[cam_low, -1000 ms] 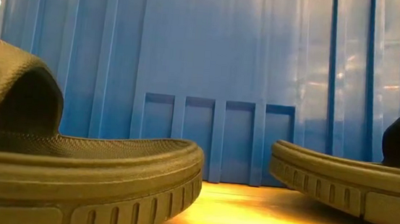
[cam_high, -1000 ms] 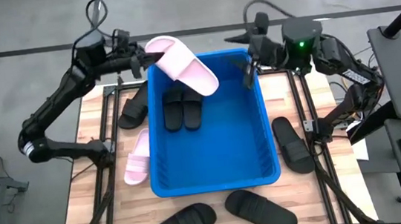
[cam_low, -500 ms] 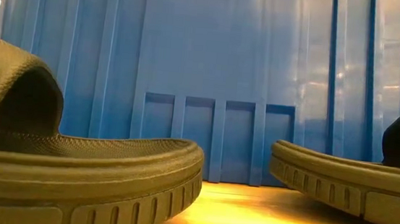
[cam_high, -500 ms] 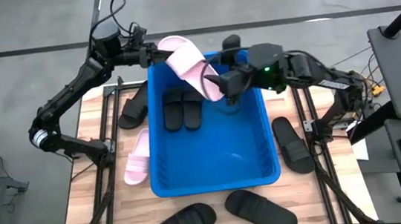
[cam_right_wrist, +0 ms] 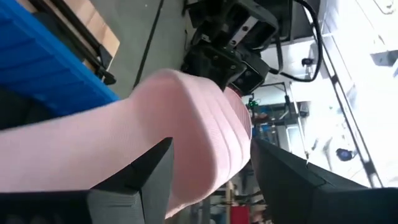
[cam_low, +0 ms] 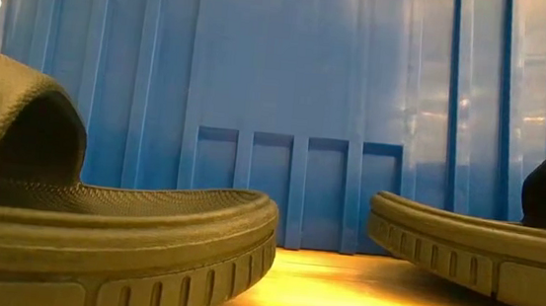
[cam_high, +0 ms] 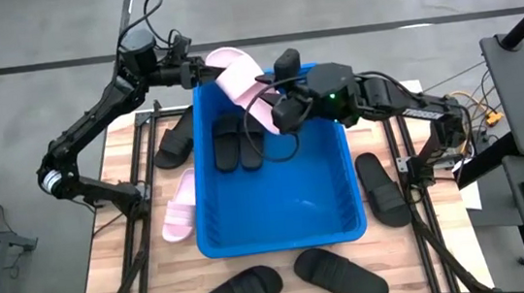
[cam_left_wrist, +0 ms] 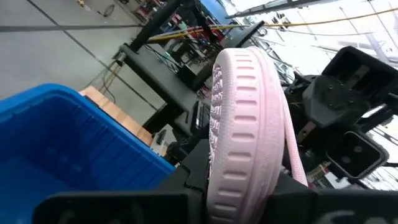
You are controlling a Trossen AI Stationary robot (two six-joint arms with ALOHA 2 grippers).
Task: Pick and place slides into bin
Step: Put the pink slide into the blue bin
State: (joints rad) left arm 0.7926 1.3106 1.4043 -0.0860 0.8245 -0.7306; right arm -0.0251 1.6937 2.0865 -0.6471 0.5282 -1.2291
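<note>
The pink slide (cam_high: 239, 81) hangs in the air in the upper middle of the high view, over the far rim of the blue bin (cam_high: 348, 217), with its toe end toward the upper left and its heel end slanting down over the bin's inside. The left gripper (cam_high: 198, 72) has its fingers pressed together on the toe end; in the left wrist view the ribbed pink sole (cam_left_wrist: 245, 124) stands up between the dark fingers. The right gripper (cam_high: 275, 116) comes from the right and has its fingers apart on both sides of the heel end, as the right wrist view shows, with the pink strap (cam_right_wrist: 186, 124) filling the gap between them; I cannot tell if they already touch it. Two black slides (cam_high: 239, 139) lie side by side on the bin floor, just below the pink one. Outside the bin, on the wooden table (cam_high: 99, 271), there is a second pink slide (cam_high: 179, 206) at the bin's left wall, a black slide (cam_high: 173, 139) above it, one black slide (cam_high: 383, 187) at the right, and two black slides (cam_high: 286, 282) at the lower edge. The risk I see is in the handover: if the left gripper lets go before the right one has closed, the soft slide may tip and fall on the rim or behind the bin. Both arms are also very near, so they could bump together.
</note>
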